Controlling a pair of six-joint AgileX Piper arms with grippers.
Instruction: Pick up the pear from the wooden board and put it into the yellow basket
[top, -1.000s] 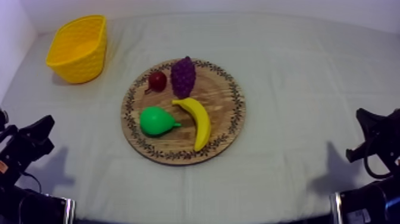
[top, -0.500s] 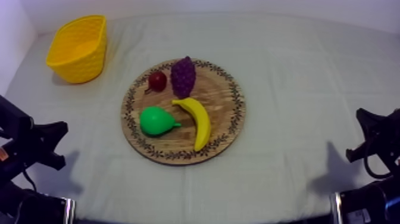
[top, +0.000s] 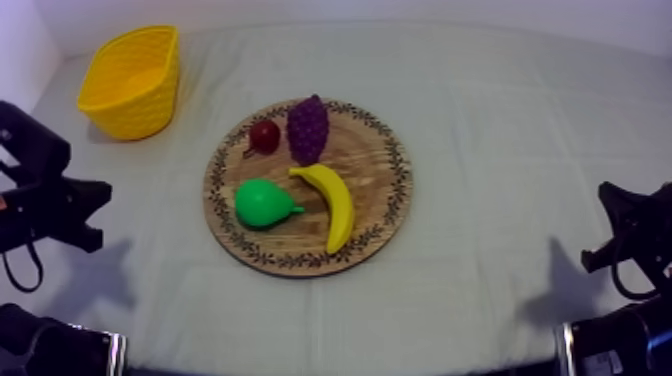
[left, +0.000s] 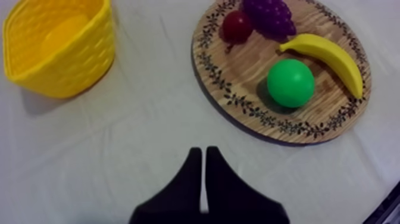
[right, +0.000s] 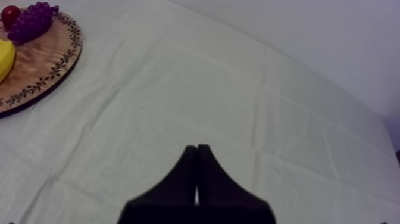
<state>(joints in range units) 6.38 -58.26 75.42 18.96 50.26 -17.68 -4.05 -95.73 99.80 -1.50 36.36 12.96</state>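
The green pear lies on the near-left part of the wooden board, just beside the banana; the grapes and a small red fruit sit on its far side. The yellow basket stands at the far left of the worktop, apart from the board. The left tool hangs over bare worktop left of the board, closed tight on nothing. The right tool sits low at the near right, likewise closed and empty

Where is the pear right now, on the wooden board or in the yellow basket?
On the wooden board: the pear lies there beside the banana, and the yellow basket stands apart.
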